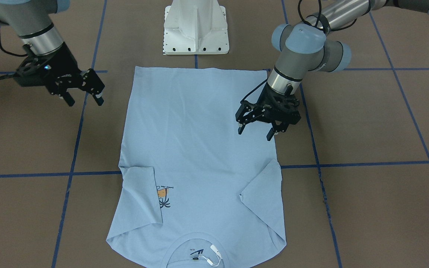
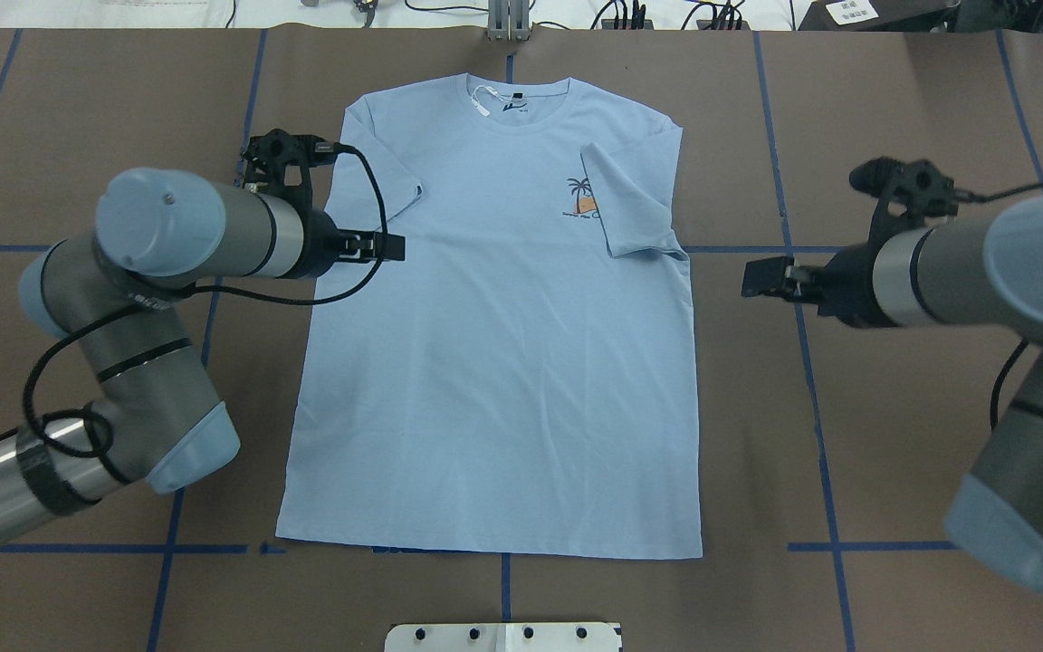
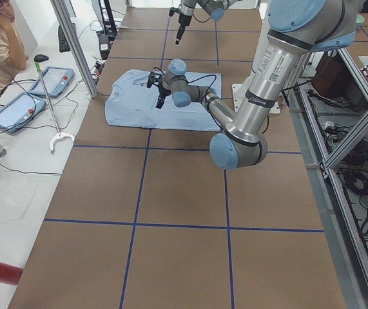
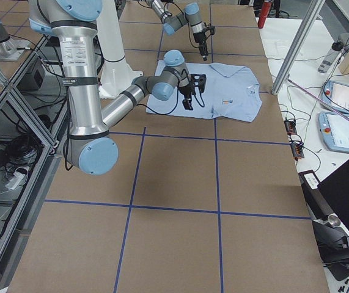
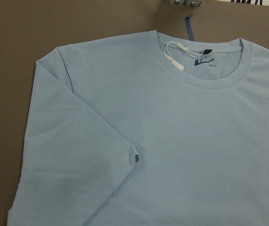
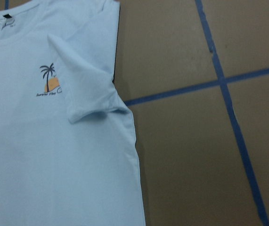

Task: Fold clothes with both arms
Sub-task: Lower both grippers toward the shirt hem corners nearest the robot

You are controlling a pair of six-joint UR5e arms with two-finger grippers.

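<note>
1. We see the light blue T-shirt (image 1: 199,141) lying flat and front up on the brown table (image 1: 367,123), directly in front of the white pedestal base (image 1: 196,29).
2. Its long axis runs straight away from the base. The hem is the edge nearest the base and the collar (image 2: 517,113) is the end farthest from it. The white tag (image 2: 483,98) lies inside the neck opening.
3. Both short sleeves are folded inward onto the body. The right sleeve (image 2: 630,204) lies over the edge of the chest print (image 2: 580,195), a dark palm with an orange patch. The left sleeve (image 2: 386,177) is tucked in on the other side.
4. The left gripper (image 1: 255,134) hangs above the shirt's side edge on the base's left, between the hem and the folded sleeve. Its fingers point down at the cloth and are spread wide, with nothing between them.
5. The right gripper (image 1: 85,101) is off the shirt, over bare table beyond the side edge on the base's right. Its fingers are also spread wide and empty.
6. Blue tape lines (image 1: 348,163) mark a grid on the table. One of them runs from the base under the hem, along the shirt's long axis.
</note>
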